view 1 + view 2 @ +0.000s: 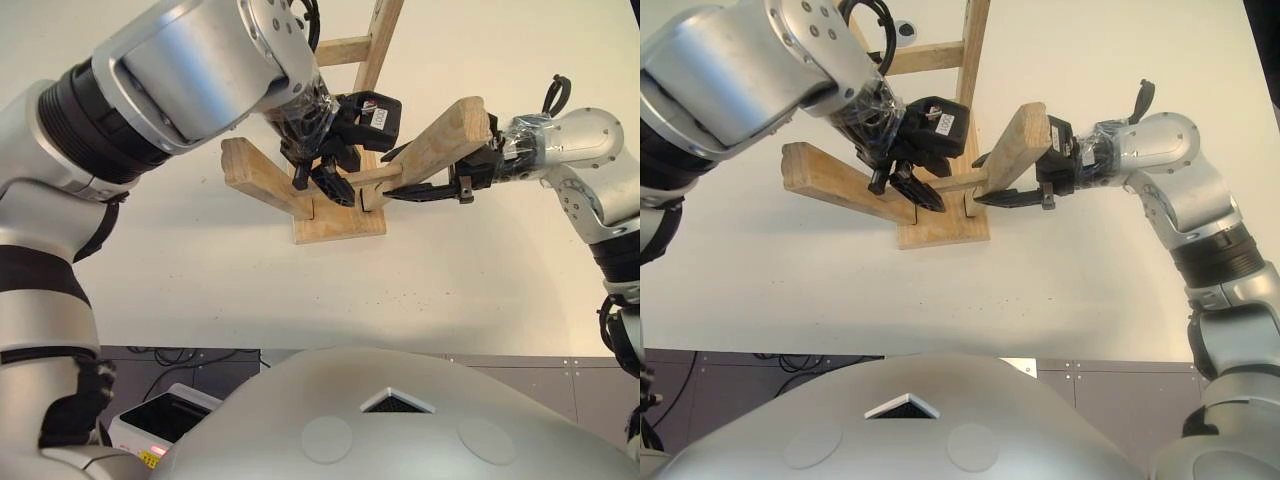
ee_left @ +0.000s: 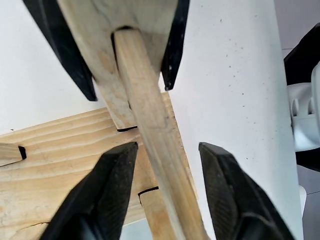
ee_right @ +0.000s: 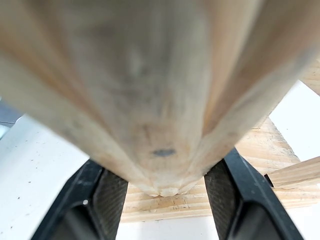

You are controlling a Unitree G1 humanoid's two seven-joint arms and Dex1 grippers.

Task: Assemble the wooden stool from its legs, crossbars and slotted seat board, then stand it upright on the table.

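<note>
The stool is half built in pale, unfinished wood with a plain grain. Its slotted seat board [image 1: 338, 226] lies flat on the white worktop [image 1: 200, 285], in the middle between the two arms. Two legs stand in its slots and lean apart in a V: the left leg [image 1: 255, 172] tilts toward the robot's left, the right leg [image 1: 445, 135] toward its right. A thin crossbar [image 2: 150, 127] runs between them just above the board. Farther back on the worktop stands a ladder-shaped frame [image 1: 381, 45] of a long rail and a rung, apart from the board

The left gripper [image 1: 322, 185] hangs over the joint where the legs meet the board. Its black fingers [image 2: 107, 185] are spread and straddle the crossbar, with a clear gap on one side and a narrow one on the other

The right gripper [image 3: 164, 175] comes in from the right, and its fingers [image 3: 230, 195] pinch the right leg from both sides, low on the leg and near the board

A white sticker [image 1: 380, 116] on the left gripper's body carries dark print that reads 0001
</note>
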